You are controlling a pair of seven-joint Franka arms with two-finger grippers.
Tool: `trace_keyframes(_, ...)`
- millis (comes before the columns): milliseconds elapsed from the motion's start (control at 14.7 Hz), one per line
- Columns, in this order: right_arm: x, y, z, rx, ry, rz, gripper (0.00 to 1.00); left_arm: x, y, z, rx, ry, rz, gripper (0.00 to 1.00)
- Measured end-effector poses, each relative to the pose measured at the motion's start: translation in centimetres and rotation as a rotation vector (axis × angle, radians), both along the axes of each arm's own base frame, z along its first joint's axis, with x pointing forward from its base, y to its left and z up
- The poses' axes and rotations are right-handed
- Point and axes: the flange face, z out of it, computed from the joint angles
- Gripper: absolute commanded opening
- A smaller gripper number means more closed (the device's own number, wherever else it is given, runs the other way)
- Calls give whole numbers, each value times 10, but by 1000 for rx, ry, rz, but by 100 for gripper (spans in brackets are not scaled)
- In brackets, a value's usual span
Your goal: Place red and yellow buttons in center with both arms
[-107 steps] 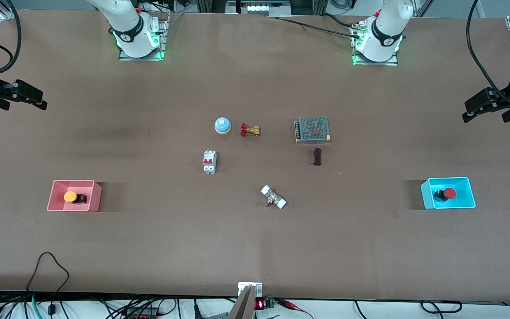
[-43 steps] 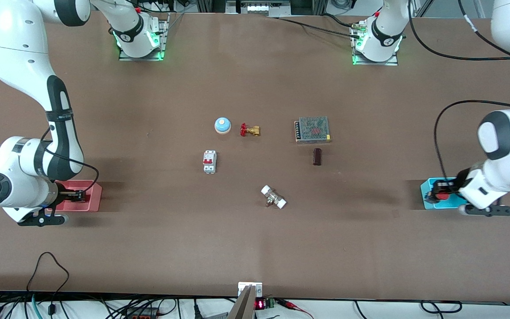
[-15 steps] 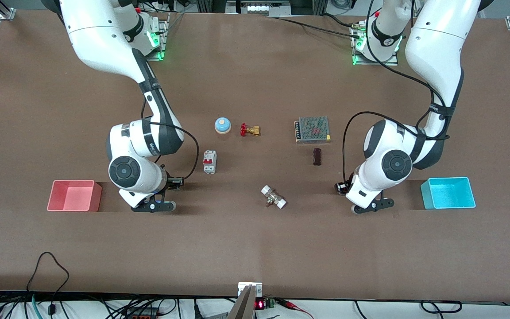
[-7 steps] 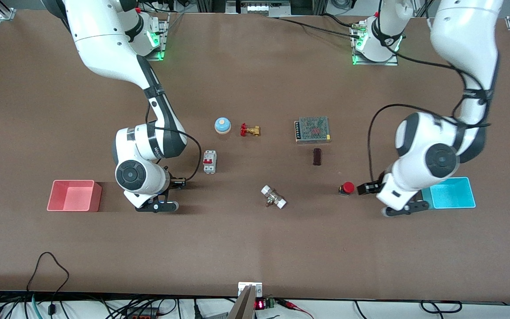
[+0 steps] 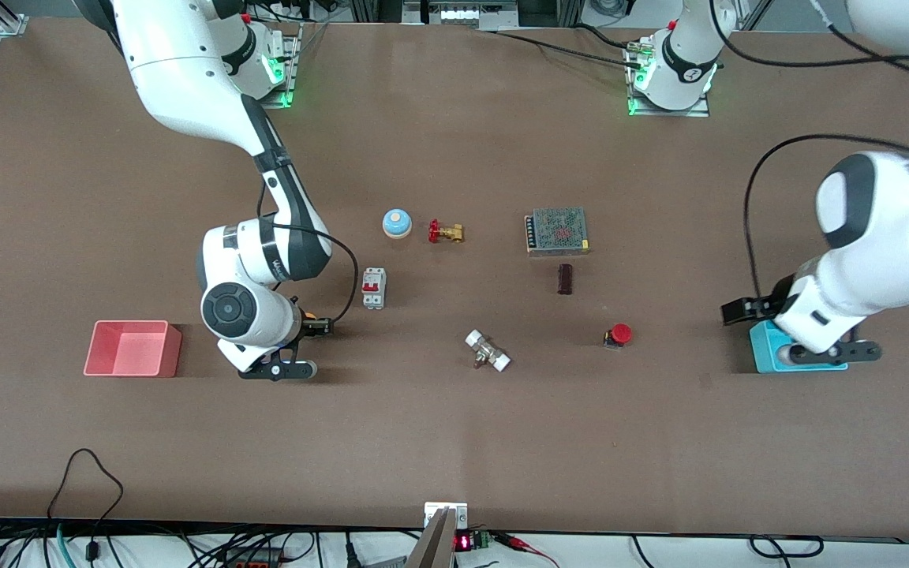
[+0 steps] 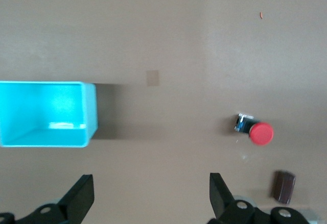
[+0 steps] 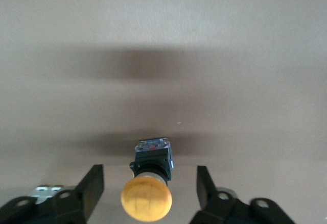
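The red button lies on the brown table, toward the left arm's end of the centre; it also shows in the left wrist view. My left gripper is open and empty, up over the table beside the cyan bin, well apart from the red button; in the left wrist view the left gripper is over bare table. The orange-yellow button lies on the table between the spread fingers of my right gripper, which do not touch it. In the front view only a bit of its cap shows at the right gripper.
A blue dome bell, a brass valve, a white breaker, a mesh-topped metal box, a dark block and a white-ended fitting lie around the centre. The pink bin stands at the right arm's end.
The left gripper has drawn away from the red button toward the cyan bin; the button stays on the table. The right arm has hardly moved, and the yellow cap now shows at its fingers.
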Motion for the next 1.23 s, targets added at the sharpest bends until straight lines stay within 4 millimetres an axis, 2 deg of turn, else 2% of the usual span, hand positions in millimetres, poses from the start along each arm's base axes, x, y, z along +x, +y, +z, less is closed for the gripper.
trace_keyframes(205, 6, -6, 56, 27, -60, -11, 100, -19, 30, 51, 2, -21, -50, 100)
trace_keyframes(341, 5, -15, 100, 46, -85, -23, 100, -31, 37, 80, 7, -48, -62, 100)
trace_keyframes(545, 0, -43, 168, 65, -108, -56, 100, -56, 32, 109, 14, -79, -77, 100)
trace_keyframes(750, -7, -88, 224, 73, -123, -111, 100, -78, 23, 123, 20, -92, -90, 100)
trace_keyframes(955, -10, -147, 257, 59, -143, -148, 100, -96, 15, 133, 25, -102, -104, 100)
trace_keyframes(1091, -15, -185, 265, 42, -114, -138, 100, -102, 12, 134, 27, -103, -109, 100)
trace_keyframes(1227, -19, -214, 274, 43, -108, -159, 100, -102, 12, 136, 27, -110, -112, 100)
